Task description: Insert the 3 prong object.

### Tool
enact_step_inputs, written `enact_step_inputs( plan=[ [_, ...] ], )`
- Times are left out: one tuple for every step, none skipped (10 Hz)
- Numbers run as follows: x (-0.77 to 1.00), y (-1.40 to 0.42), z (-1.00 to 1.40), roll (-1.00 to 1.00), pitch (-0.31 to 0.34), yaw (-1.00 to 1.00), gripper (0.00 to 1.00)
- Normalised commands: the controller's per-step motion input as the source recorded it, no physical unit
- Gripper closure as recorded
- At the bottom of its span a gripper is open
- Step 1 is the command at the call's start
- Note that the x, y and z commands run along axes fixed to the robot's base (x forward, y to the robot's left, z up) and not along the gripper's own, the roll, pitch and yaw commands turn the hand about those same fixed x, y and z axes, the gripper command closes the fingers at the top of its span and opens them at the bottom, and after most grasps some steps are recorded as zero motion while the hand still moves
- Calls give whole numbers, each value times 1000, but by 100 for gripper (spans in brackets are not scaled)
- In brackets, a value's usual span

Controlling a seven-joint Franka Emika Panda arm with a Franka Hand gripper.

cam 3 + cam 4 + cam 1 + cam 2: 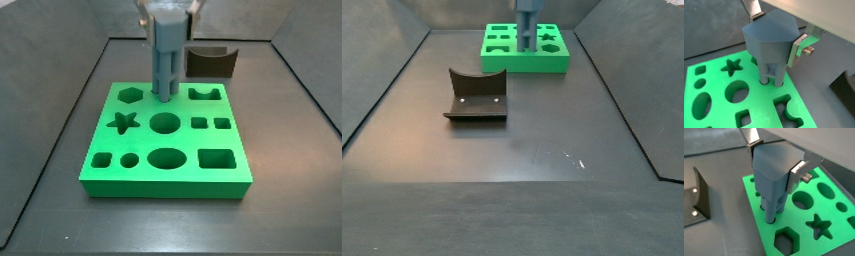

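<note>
The gripper is shut on the 3 prong object, a pale blue-grey piece held upright with its prongs pointing down. Silver fingers clamp its thick upper end, as both wrist views show. The prong tips meet the green board among its shaped holes. In a side view the 3 prong object stands over the board's back row, between the hexagon hole and the notched hole. How deep the prongs sit cannot be told. The gripper shows at the far end of the floor.
The fixture, a dark bracket on a base plate, stands on the floor apart from the green board; it also shows beside the board and behind it. Dark walls enclose the floor.
</note>
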Motion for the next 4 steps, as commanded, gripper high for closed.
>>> enact_step_inputs(
  plan=[
    [0,0,-669,90,-17,191,100],
    [17,0,-600,224,0,151,100],
    [0,0,-294,-91,-151,0,100],
    [0,0,-137,-24,-29,0,100]
  ],
)
